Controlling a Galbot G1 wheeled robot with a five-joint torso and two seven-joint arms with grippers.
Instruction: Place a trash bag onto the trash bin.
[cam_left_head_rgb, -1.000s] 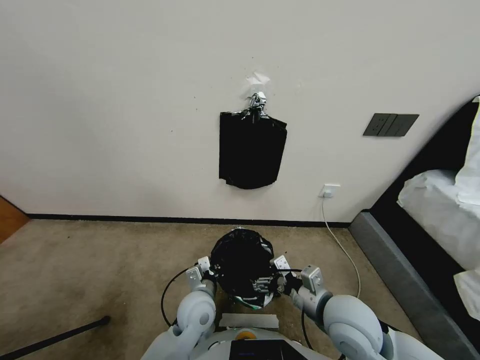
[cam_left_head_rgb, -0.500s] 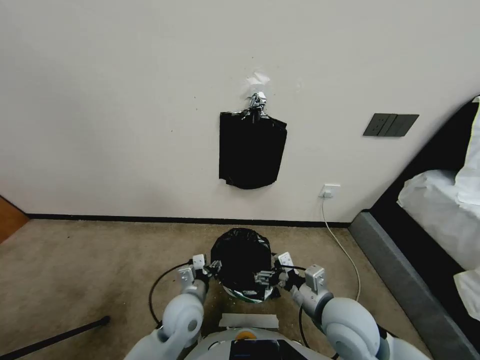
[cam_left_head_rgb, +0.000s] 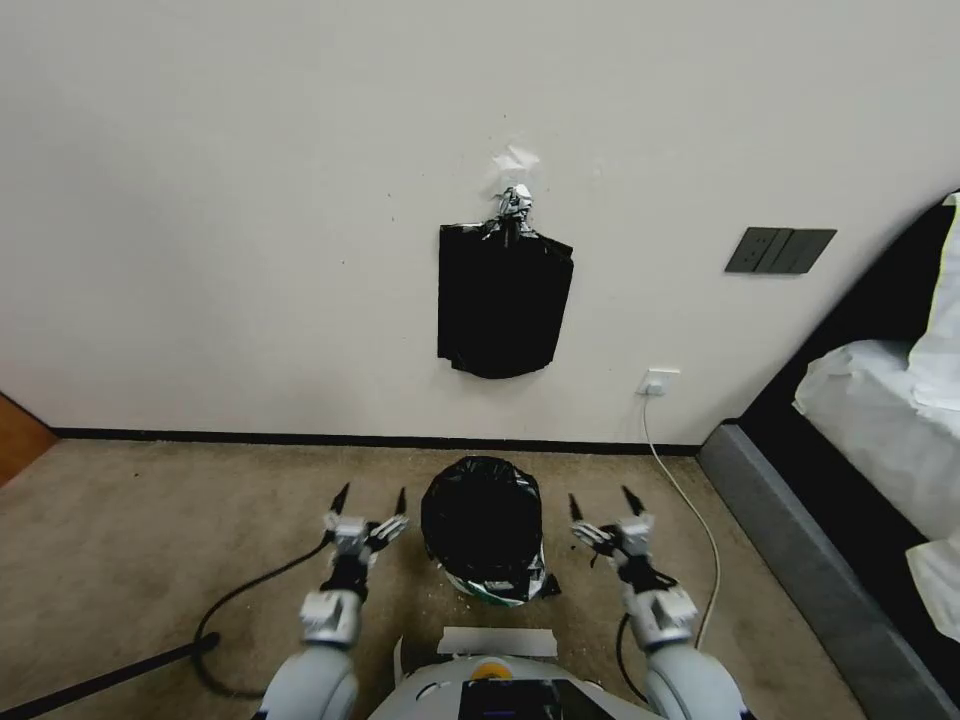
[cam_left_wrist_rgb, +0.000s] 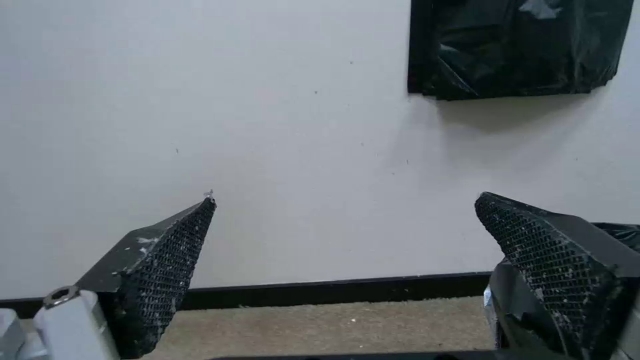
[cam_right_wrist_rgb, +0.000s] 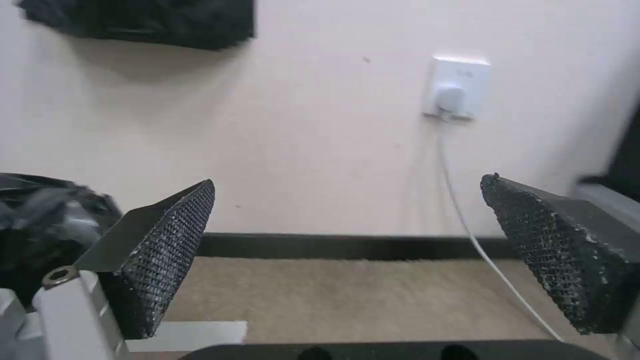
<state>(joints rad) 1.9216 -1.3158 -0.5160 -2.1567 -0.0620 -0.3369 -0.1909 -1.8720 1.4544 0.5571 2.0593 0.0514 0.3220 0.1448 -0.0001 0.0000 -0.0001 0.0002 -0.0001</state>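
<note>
Trash bag seems, as far as we can tell, draped over our trash bin, so our left gripper and right gripper flank it, fingers spread and empty

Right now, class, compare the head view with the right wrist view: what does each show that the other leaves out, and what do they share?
Head view alone: the left gripper, open, beside the trash bin; the clip holding the bundle of bags; the dark switch panel.

Right wrist view alone: the mesh texture of the finger pads.

Both: the open right gripper, the trash bag over the bin, the white wall socket and its cable.
</note>
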